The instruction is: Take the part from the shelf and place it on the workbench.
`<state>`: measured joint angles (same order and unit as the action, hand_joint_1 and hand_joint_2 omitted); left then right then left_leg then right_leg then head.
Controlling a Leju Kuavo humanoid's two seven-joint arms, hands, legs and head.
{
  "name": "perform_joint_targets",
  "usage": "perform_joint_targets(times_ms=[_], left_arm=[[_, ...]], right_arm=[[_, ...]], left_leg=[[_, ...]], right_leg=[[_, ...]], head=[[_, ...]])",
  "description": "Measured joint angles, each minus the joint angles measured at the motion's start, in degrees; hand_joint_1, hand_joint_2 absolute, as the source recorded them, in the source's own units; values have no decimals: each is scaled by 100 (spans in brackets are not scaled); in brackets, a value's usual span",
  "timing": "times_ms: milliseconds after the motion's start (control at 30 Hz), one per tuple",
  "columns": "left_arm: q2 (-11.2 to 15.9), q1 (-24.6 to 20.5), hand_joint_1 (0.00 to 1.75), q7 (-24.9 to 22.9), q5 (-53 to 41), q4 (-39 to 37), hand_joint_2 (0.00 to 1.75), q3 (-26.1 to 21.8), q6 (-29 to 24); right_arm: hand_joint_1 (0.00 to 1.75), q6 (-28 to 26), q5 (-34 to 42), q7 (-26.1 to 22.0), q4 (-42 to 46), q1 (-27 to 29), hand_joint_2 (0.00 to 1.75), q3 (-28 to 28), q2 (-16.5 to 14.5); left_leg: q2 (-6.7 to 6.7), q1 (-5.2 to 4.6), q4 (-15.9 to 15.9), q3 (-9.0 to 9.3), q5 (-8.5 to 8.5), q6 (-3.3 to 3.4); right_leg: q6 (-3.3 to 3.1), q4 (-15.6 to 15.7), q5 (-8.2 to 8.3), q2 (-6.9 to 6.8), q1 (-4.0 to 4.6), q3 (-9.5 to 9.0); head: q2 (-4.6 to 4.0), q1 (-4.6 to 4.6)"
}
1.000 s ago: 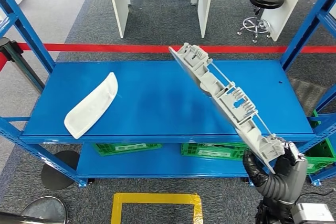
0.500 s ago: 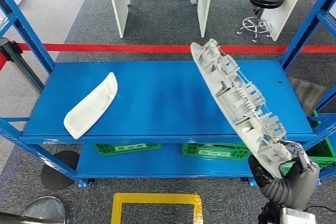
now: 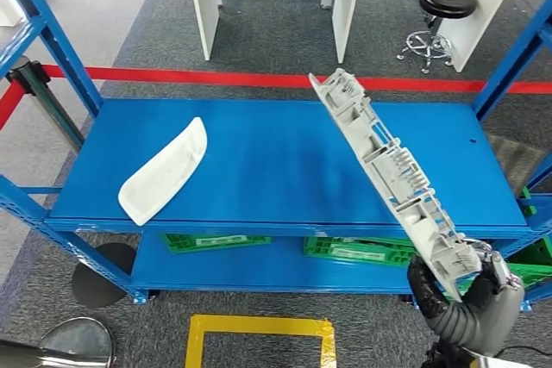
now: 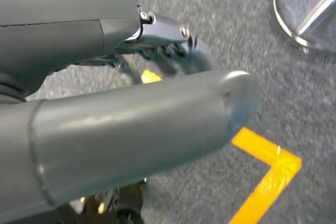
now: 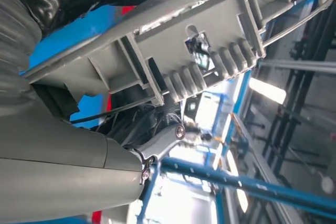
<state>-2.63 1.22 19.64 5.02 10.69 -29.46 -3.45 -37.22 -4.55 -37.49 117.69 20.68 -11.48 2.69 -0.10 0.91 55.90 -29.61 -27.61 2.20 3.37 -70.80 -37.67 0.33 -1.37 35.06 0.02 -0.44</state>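
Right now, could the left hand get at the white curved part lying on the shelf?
Probably not without lifting the arm: the left hand hangs low over the carpet, while the white curved part lies unobstructed on the blue shelf.

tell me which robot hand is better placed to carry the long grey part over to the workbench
The right. The right robot hand already grips the long grey part at its near end, lifted above the blue shelf. The left robot hand hangs low over the grey floor, holding nothing.
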Motion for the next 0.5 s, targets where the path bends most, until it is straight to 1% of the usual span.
perform_joint_targets(times_ms=[33, 67, 100, 133, 167, 200, 233, 300, 333, 367, 400, 433, 467, 500], left_arm=[[-4, 0, 0, -12, -14, 0, 0, -1, -26], [-10, 1, 0, -23, -26, 0, 0, -1, -37], [-17, 0, 0, -31, -29, 0, 0, -2, -34], [-21, 0, 0, -35, -34, 0, 0, -3, -29], [-21, -4, 0, -41, -40, 0, 0, -4, -25], [-19, -9, 0, -56, -46, 0, 0, -6, -29], [-15, -15, 0, -85, -58, 0, 0, -11, -44], [-16, -22, 0, -211, -136, -1, 0, -19, -118], [-16, -22, 0, -340, -219, -3, 0, -10, -186], [-16, -23, 0, -494, -308, -5, 0, 10, -264], [-14, -25, 0, -672, -391, -7, 0, 33, -348], [-12, -31, 0, -830, -438, -9, 0, 55, -417], [-11, -36, 0, -956, -457, -9, 0, 67, -469], [-13, -39, 0, -1061, -470, -9, 0, 70, -507]], right_arm=[[175, -56, -70, -25, -1, 18, 175, 0, -3], [175, -110, -139, -43, -1, 33, 175, -1, -5], [175, -146, -187, -55, -2, 38, 175, -1, -8], [175, -169, -220, -62, -2, 35, 175, -2, -11], [175, -186, -246, -71, -2, 31, 175, -4, -17], [175, -195, -265, -85, 0, 31, 175, -7, -32], [175, -199, -290, -101, 2, 32, 175, -10, -54], [175, -205, -355, -146, 7, 38, 175, -7, -112], [175, -207, -393, -168, 15, 34, 175, -1, -149], [175, -207, -427, -188, 27, 27, 175, 7, -189], [175, -208, -458, -204, 42, 13, 175, 15, -233], [175, -208, -475, -213, 54, -5, 175, 18, -269], [175, -208, -485, -217, 61, -21, 175, 20, -291], [175, -208, -488, -218, 62, -34, 175, 20, -303]], left_leg=[[0, 4, 13, -6, -6, -6], [-1, 13, 34, -10, -17, -21], [-4, 28, 65, -12, -38, -49], [-9, 42, 103, -19, -64, -88], [-15, 43, 152, -43, -90, -131], [-20, 39, 196, -68, -107, -171], [-26, 27, 235, -101, -106, -206], [-32, 20, 270, -154, -77, -262], [-32, 28, 301, -185, -104, -288], [-28, 38, 392, -231, -207, -307], [-24, 44, 594, -314, -387, -323], [-19, 47, 914, -426, -625, -333], [-16, 43, 1276, -546, -853, -336], [-16, 35, 1613, -642, -1020, -330]], right_leg=[[16, -144, 33, -1, -10, 87], [33, -95, 177, -5, -24, 87], [49, 192, 414, -12, -42, -28], [70, 547, 607, -18, -56, -183], [72, 856, 746, -18, -56, -337], [57, 1052, 798, -11, -56, -433], [32, 1114, 777, 2, -50, -460], [-50, 1096, 775, 21, -40, -411], [-105, 1091, 792, 15, -37, -376], [-165, 1089, 818, 6, -32, -339], [-233, 1094, 852, -7, -27, -296], [-290, 1099, 884, -21, -13, -252], [-327, 1098, 914, -31, 6, -208], [-358, 1098, 948, -41, 33, -162]], head=[[0, 13], [0, 23], [0, 35], [0, 51], [0, 77], [0, 98], [1, 108], [2, 93], [2, 76], [2, 57], [2, 31], [2, -3], [2, -35], [2, -55]])
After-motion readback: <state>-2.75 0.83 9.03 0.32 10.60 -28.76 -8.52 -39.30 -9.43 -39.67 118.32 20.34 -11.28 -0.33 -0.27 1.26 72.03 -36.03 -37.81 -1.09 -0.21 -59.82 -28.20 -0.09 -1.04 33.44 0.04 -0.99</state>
